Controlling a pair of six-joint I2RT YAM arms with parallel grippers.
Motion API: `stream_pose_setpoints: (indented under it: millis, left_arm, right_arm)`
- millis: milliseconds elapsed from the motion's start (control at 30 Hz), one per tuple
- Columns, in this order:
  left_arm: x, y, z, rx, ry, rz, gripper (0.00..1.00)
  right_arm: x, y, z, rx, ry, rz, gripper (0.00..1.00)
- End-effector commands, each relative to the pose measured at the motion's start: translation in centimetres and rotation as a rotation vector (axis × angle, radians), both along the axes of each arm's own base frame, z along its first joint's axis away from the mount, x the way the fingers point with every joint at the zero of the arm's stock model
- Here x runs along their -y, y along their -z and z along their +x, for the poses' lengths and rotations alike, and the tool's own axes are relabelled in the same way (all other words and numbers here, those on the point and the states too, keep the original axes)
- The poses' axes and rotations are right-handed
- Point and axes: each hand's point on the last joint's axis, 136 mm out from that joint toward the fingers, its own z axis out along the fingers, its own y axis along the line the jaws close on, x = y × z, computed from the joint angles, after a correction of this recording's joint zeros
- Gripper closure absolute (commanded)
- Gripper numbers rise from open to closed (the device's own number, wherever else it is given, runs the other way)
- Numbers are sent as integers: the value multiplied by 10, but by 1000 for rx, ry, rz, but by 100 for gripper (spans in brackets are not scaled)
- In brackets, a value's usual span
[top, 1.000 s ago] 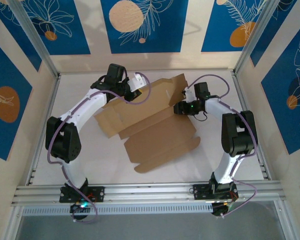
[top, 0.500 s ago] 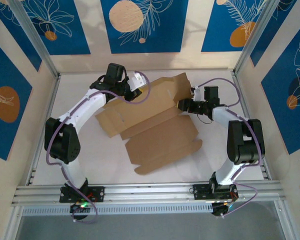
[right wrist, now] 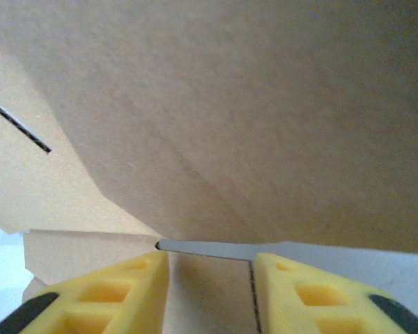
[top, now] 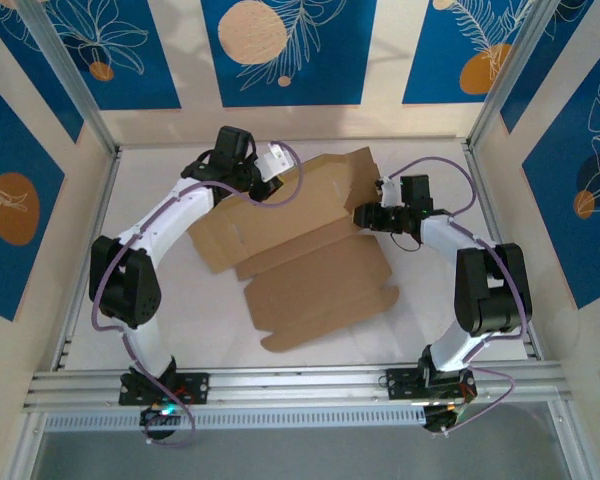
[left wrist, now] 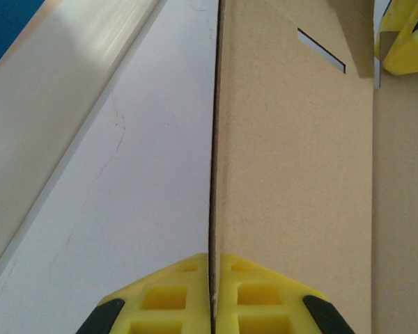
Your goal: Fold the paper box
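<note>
The paper box [top: 315,285] is a flat brown cardboard sheet in the middle of the white table [top: 205,325], its back panel [top: 330,185] lifted off the surface. My left gripper [top: 278,178] is at the middle of the panel's back edge. In the left wrist view it [left wrist: 212,296] is shut on the thin cardboard edge [left wrist: 292,174], with a yellow fingertip [left wrist: 404,42] of the right gripper far along the panel. My right gripper [top: 363,214] is at the panel's right end. In the right wrist view it [right wrist: 210,278] stands open under the tilted panel [right wrist: 230,104], with cardboard in the gap.
Pale walls with blue printed panels [top: 280,50] close in the table on three sides. An aluminium rail [top: 300,385] runs along the near edge by the arm bases. The table's back wall strip [left wrist: 63,97] lies close on the left of my left gripper.
The right gripper's jaws have narrowed and it has risen slightly. The cardboard sheet has stayed in about the same place. The left gripper has kept its grip.
</note>
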Motion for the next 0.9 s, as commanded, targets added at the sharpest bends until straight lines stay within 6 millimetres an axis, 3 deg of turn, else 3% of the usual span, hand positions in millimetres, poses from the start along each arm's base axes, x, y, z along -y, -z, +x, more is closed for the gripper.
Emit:
stream_pose_setpoints:
  millis: [0, 233, 400, 567, 667, 867]
  left_arm:
    - [4, -34, 9, 76, -34, -48, 100]
    - [9, -36, 9, 81, -44, -43, 100]
    - [19, -35, 8, 87, -43, -28, 100]
    - [28, -35, 5, 84, -32, -22, 100]
    - [31, -33, 2, 79, -24, -14, 100]
    - [29, -23, -3, 97, 4, 47, 100]
  right_arm:
    - [-5, 1, -13, -40, -11, 7, 66]
    - [-10, 2, -13, 4, -1, -131, 80]
    - [-23, 4, -15, 50, -22, -219, 81]
    - [-48, 8, -19, 59, -78, -252, 81]
    - [-57, 16, -20, 40, -96, -293, 80]
    - [-30, 2, -13, 27, -2, -287, 61]
